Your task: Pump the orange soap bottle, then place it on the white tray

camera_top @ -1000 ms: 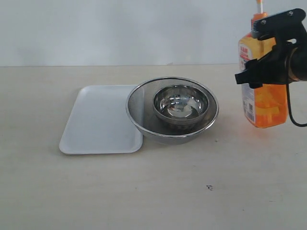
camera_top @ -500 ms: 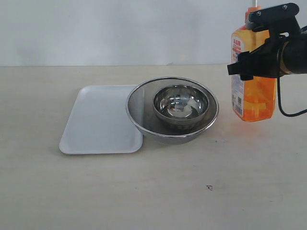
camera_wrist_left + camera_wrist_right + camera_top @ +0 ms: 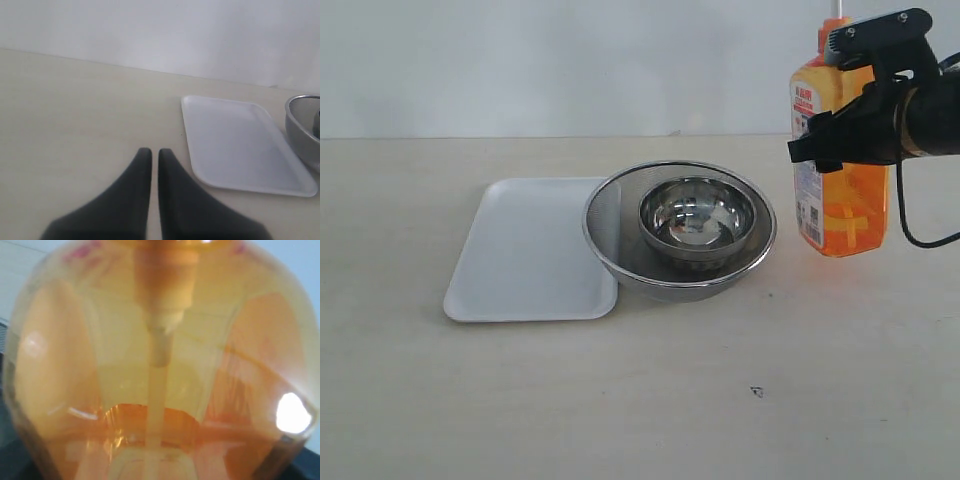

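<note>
The orange soap bottle is upright at the far right, and its pump head is cut off by the top edge. My right gripper is shut on the bottle's upper body, one black finger on each side. In the right wrist view the translucent orange bottle fills the whole frame. The white tray lies flat on the table at the left, bare. My left gripper is shut, held above the table well in front of the white tray. It does not show in the exterior view.
A round steel mesh strainer holding a shiny steel bowl stands between tray and bottle, its rim over the tray's right edge. The strainer also shows beside the tray in the left wrist view. A small dark speck marks the table front.
My right gripper has carried the bottle leftward, toward the strainer. The tray, strainer and bowl have not moved.
</note>
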Motion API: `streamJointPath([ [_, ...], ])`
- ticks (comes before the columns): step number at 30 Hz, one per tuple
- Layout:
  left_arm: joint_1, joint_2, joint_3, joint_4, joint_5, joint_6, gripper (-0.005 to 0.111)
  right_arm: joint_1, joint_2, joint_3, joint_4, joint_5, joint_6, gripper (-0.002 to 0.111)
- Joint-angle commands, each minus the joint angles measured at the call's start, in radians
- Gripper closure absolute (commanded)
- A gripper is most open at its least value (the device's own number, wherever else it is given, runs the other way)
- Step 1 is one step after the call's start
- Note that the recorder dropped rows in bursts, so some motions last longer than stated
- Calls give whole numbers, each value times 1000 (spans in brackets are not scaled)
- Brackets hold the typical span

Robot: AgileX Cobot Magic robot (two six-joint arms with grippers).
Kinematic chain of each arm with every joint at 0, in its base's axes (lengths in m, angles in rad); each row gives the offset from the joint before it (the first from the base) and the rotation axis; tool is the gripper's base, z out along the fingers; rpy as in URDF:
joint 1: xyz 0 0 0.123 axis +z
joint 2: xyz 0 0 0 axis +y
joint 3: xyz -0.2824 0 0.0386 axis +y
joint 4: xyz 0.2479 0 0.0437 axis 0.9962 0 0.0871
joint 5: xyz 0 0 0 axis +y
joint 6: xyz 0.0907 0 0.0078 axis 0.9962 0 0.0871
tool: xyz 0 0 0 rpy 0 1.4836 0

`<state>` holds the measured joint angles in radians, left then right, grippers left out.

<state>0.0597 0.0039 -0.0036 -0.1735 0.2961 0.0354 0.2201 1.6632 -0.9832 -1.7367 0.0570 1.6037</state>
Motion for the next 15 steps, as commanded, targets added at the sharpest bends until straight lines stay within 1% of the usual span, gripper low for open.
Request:
streamJointPath([
  [1,0,-4,4,6,0,3,102,-1,-11,-18,-8,67,-10,108],
  [6,0,-4,4,6,0,3,102,1,42,-18,-8,53,-43,108],
  [11,0,-4,4,6,0,3,102,1,44,-19,-8,59,-43,108],
  [15,0,-4,4,6,0,3,102,1,44,-37,-8,32,-43,108],
])
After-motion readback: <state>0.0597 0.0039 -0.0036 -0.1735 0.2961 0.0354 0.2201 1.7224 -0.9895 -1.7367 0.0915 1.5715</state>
